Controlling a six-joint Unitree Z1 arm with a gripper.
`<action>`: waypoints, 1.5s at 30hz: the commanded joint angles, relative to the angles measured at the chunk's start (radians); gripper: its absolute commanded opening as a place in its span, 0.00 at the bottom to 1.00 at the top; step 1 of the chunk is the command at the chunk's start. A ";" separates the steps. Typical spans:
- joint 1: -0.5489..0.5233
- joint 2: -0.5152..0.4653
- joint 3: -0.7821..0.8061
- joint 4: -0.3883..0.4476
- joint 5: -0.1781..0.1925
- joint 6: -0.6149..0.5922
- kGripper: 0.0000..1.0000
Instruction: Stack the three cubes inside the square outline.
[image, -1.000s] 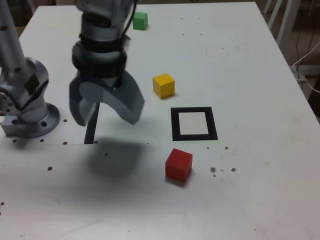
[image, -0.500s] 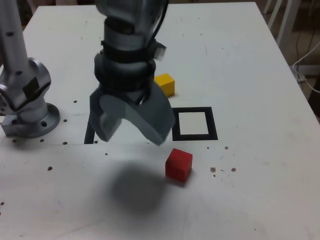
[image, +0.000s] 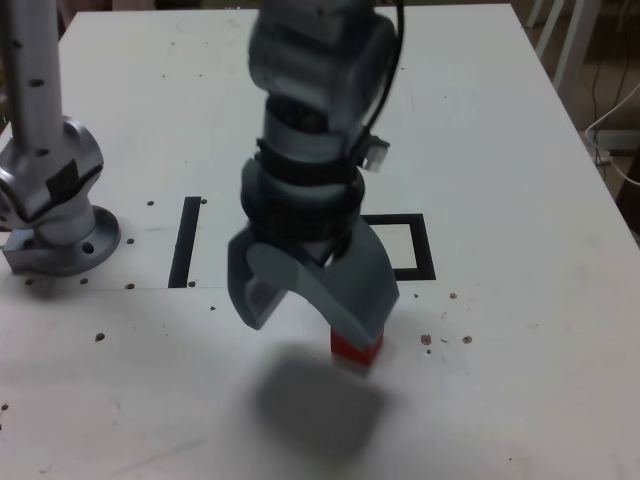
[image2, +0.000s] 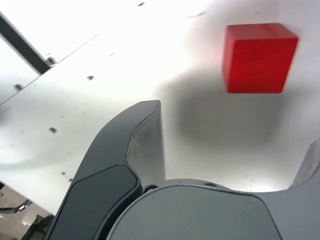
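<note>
Grey two-fingered gripper (image: 310, 305) on a silver arm: jaws spread wide, nothing between them, poised above the white tabletop (image: 520, 150). No contact with anything visible.

Small matte red cube (image: 356, 346): on the tabletop at the near side of the exterior view, mostly covered by the gripper's finger toward the exterior view's right; fully shown and apart from the fingers in the wrist view (image2: 258, 57).

Thick black square outline with white centre (image: 408, 245): just beyond the red cube, partly screened by the arm.

Straight black strip (image: 185, 240): toward the exterior view's left, beside the arm's round base (image: 55, 235).

Yellow and green cubes: possibly behind the arm, not discernible.
</note>
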 joint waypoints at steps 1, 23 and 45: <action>0.012 0.018 0.004 -0.014 0.001 0.014 0.99; 0.080 0.120 0.009 -0.093 -0.013 0.145 0.89; 0.081 0.137 -0.019 -0.078 0.005 0.146 0.27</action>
